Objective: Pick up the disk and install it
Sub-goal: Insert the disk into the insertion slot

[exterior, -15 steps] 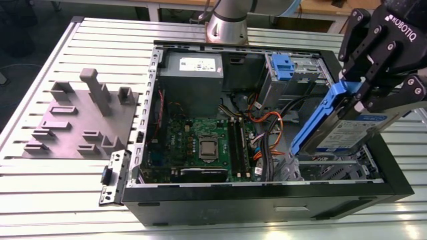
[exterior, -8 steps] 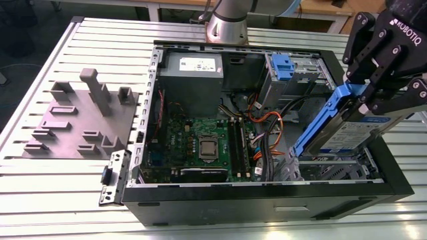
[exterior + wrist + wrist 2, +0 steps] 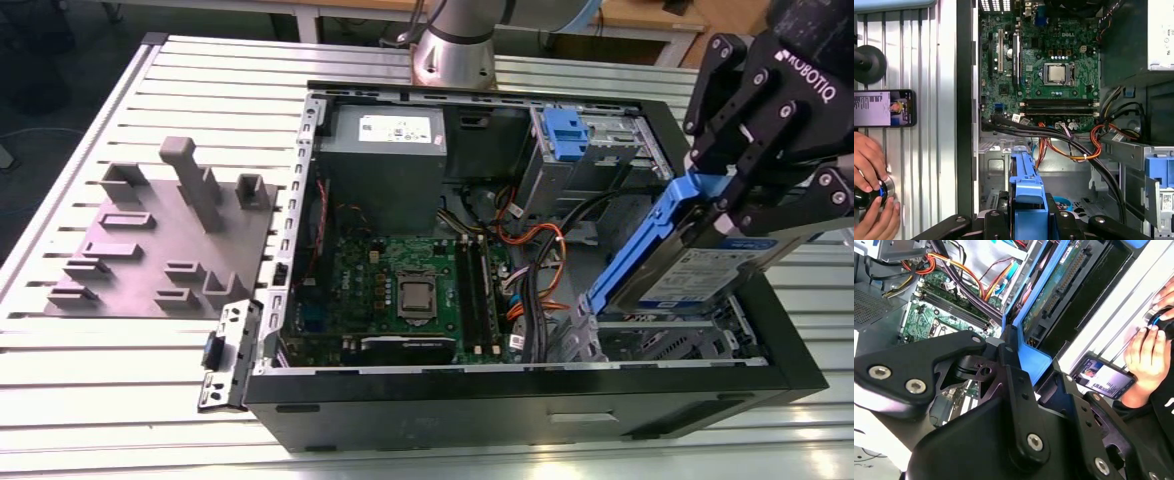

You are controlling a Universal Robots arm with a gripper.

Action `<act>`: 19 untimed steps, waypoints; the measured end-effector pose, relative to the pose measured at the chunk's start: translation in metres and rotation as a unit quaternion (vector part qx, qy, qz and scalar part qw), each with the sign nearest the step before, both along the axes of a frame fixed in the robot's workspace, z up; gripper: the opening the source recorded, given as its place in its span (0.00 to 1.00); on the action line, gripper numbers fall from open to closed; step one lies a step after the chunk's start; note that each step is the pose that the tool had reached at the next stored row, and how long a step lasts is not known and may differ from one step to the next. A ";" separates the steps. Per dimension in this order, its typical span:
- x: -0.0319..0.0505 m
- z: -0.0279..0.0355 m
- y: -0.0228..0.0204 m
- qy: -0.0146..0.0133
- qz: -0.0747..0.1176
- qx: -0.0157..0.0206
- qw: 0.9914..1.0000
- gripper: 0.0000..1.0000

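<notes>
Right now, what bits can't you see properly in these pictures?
- The disk: exterior view, top hidden by the gripper.
- Drive bay: exterior view, the disk blocks it.
- Person's hand: first wrist view, cut off by the edge.
- Phone screen: too small.

One disk [image 3: 694,255], one open computer case [image 3: 534,400], one grey fixture block [image 3: 147,250], one phone [image 3: 884,108], two hands [image 3: 869,160].
</notes>
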State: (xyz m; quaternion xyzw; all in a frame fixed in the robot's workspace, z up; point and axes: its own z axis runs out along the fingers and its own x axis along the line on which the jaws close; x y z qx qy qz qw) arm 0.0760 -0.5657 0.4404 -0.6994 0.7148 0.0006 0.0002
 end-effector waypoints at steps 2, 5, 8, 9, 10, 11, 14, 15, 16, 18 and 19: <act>0.0003 -0.0019 0.0000 0.000 0.000 0.000 1.000 0.36; 0.0004 -0.0046 -0.0001 0.000 0.000 0.000 1.000 0.36; 0.0004 -0.0047 -0.0001 0.000 0.000 0.000 1.000 0.36; 0.0004 -0.0047 -0.0001 0.000 0.000 0.000 1.000 0.36; 0.0004 -0.0048 -0.0001 0.000 0.000 0.000 1.000 0.36; 0.0004 -0.0048 -0.0001 0.000 0.000 0.000 1.000 0.36; 0.0004 -0.0048 -0.0001 0.000 0.000 0.000 1.000 0.36; 0.0004 -0.0049 -0.0001 0.000 0.000 0.000 1.000 0.36; 0.0004 -0.0048 -0.0001 0.000 0.000 0.000 1.000 0.37; 0.0004 -0.0049 -0.0001 0.000 0.000 0.000 1.000 0.44; 0.0004 -0.0051 -0.0001 0.000 0.000 0.000 1.000 0.44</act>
